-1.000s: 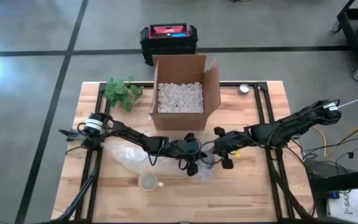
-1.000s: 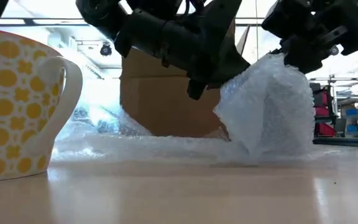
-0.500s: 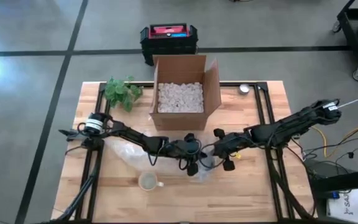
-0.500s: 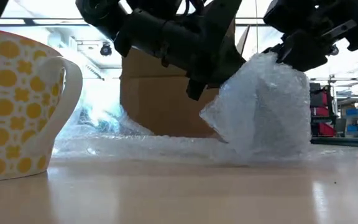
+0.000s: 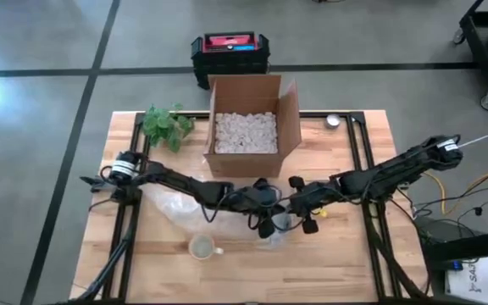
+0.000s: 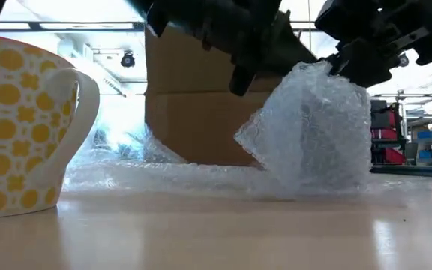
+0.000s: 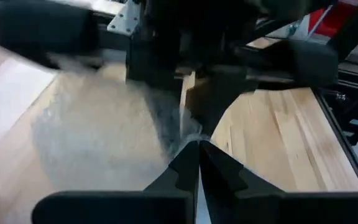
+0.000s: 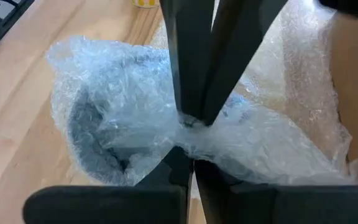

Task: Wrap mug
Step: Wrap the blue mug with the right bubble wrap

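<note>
While both the left gripper [image 5: 267,222] and right gripper [image 5: 299,212] pinch the bubble wrap [image 6: 310,127], the mug [image 5: 202,247] stands apart.

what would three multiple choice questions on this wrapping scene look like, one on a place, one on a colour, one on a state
1. Where does the mug stand?
A. inside the cardboard box
B. on the bare table, apart from the bubble wrap bundle
C. on the red and black case

2. What colour is the mug's pattern in the low view?
A. yellow on white
B. blue on white
C. plain black

3. How do the jaws of the two grippers stand?
A. both wide open above the table
B. left shut, right open
C. both shut on the bubble wrap

Answers:
1. B: the high view shows the mug on bare wood toward the table's near edge, clear of the bubble wrap.
2. A: the low view shows yellow spots on a white cup.
3. C: the wrist views show the left gripper and the right gripper each pinching the plastic.
</note>
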